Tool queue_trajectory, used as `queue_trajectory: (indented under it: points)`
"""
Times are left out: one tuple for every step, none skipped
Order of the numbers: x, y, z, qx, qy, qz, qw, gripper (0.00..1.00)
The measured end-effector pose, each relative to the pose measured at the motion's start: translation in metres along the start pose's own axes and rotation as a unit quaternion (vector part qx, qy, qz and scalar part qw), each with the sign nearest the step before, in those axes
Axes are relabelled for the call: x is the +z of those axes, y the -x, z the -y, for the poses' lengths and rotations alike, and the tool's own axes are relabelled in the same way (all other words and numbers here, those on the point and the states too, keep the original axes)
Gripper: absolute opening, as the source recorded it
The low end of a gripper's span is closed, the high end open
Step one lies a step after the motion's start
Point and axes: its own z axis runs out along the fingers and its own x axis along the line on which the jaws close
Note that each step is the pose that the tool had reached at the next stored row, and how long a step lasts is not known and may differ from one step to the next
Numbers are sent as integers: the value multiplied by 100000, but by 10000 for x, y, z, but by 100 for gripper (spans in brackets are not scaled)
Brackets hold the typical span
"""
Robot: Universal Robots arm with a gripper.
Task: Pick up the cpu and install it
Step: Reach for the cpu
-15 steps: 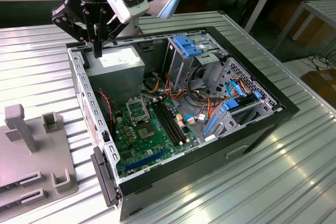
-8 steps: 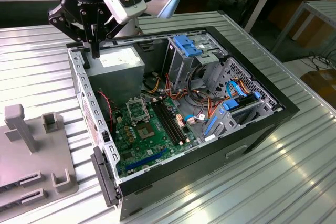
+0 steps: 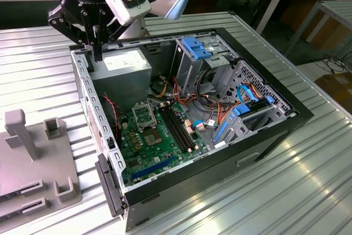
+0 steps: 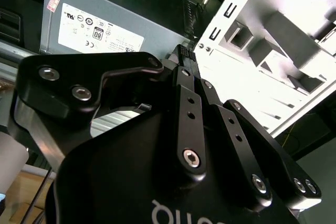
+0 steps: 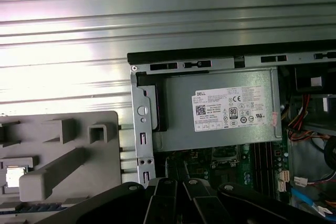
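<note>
1. The gripper (image 3: 98,54) hangs fingers-down over the corner of the open computer case (image 3: 300,115) beside the power supply (image 3: 124,65). In the second wrist view its black fingers (image 4: 188,103) meet tip to tip, jaws fully closed. Whether the tips touch the case rim cannot be told.
2. The case sits mid-way across the ribbed metal tabletop (image 3: 44,59). It holds the white-labelled power supply, a green motherboard (image 3: 159,147) with the CPU socket (image 3: 144,116) and memory slots (image 3: 179,127), plus cable bundles and blue drive latches (image 3: 195,48).
3. In the first wrist view the power supply's edge half hides the socket.
4. The cpu (image 5: 14,176) lies in a recess of the grey fixture (image 5: 68,150). This is outside the case, by the tabletop edge at the exterior view's left and well apart from the gripper. Glare washes out the chip, and the picture's border cuts the fixture off.
</note>
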Motion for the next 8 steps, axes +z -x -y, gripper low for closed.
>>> queue_trajectory:
  points:
    - [0, 0, 0, 0, 1, 2, 100000, 11]
    - [0, 0, 0, 0, -3, -1, 100000, 11]
    - [0, 0, 0, 2, -2, 0, 100000, 11]
    - [0, 0, 0, 1, -5, -1, 100000, 11]
    - [0, -1, 0, 2, -2, 1, 100000, 11]
    - [0, -1, 1, 2, -4, 1, 100000, 11]
    - [0, -4, 4, 3, -7, -5, 100000, 11]
    - [0, -8, 6, 6, -11, -12, 100000, 11]
